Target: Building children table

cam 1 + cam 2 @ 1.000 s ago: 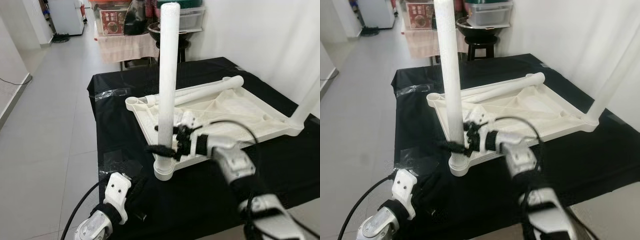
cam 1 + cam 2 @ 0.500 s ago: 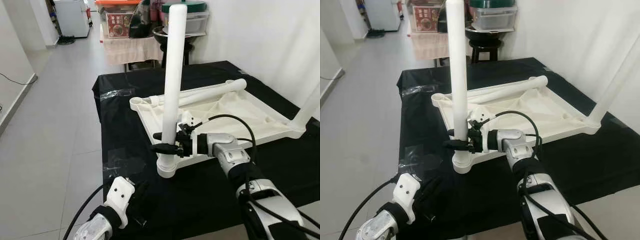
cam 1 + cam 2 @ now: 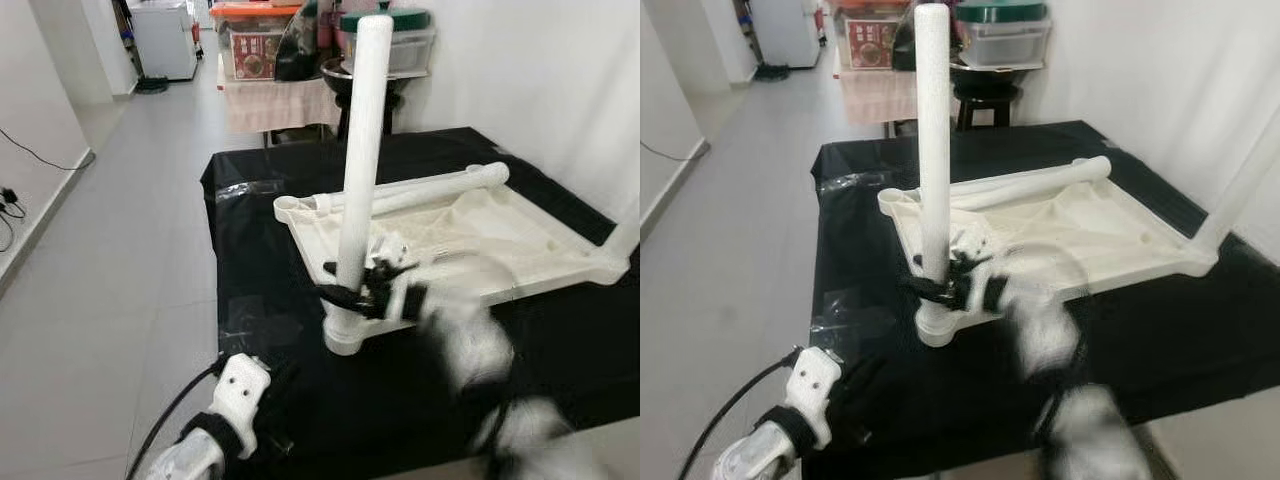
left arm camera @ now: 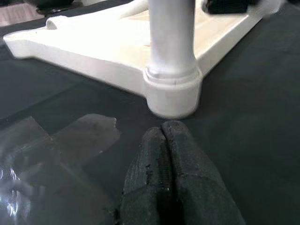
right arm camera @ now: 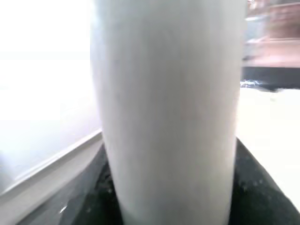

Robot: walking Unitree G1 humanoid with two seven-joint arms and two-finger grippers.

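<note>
My right gripper has its two black fingers clamped on either side of the upright white leg, low on the tube just above its corner socket; in the right wrist view the tube stands between the pads, and that arm is blurred. The left gripper has its fingers pressed together, holding nothing, resting on the black cloth just short of the same socket. The upside-down white tabletop lies on the cloth-covered table. I judge one leg seated at the near left corner, and a second leg stands at the near right corner. A loose leg lies along the far edge of the tabletop, touching it, not yet fitted. The far left socket is open. By this evidence, the build is about half complete.
</note>
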